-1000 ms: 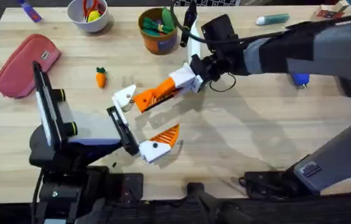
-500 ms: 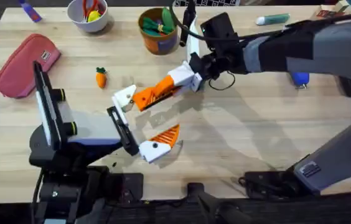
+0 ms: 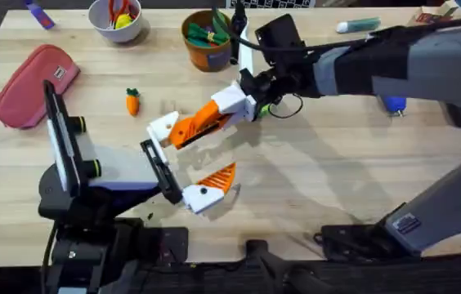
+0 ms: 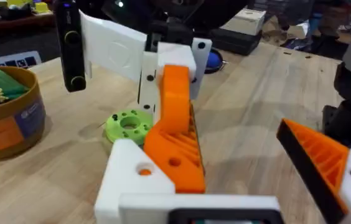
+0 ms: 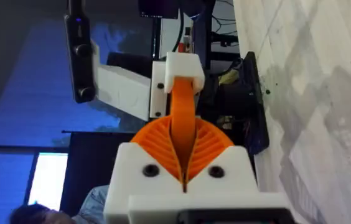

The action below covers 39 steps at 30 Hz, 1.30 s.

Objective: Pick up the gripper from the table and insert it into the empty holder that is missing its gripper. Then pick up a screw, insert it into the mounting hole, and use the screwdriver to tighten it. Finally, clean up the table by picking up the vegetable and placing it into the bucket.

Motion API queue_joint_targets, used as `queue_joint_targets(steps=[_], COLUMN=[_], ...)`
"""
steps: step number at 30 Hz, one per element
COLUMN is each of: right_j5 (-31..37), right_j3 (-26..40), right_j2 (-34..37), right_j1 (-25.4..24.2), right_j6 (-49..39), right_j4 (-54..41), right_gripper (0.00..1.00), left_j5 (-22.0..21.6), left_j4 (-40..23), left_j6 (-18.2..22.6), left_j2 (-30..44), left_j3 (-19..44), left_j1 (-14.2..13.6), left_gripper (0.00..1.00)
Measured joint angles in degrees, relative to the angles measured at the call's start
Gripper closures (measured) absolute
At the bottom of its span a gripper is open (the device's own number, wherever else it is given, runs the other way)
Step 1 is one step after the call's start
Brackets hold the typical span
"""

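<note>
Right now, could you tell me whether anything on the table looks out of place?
Yes: the vegetable lies loose on the table, outside the bucket, between the red pouch and the grippers.

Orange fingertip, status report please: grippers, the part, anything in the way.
Right gripper shut on the orange fingertip, tip at the left arm's white holder. Left gripper open. Toy carrot on the table, well aside.
</note>
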Motion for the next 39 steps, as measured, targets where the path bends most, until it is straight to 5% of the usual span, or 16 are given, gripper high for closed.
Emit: queue_joint_targets(steps=[15,39], right_j5=[0.5,1.1], right_j3=[6.3,6.8], right_j2=[4.4,4.5], right_j1=[0.9,2.4], right_j6=[1.7,1.9], right_j4=[-0.1,0.0], right_gripper=[0.993,0.993], left_j5=[-1.2,-1.2], left_j4=[0.1,0.1], left_j6=[0.0,0.0], left_j2=[0.0,0.0], left_j3=[0.0,0.0], left_j1=[0.1,0.1], left_gripper=[0.001,0.001])
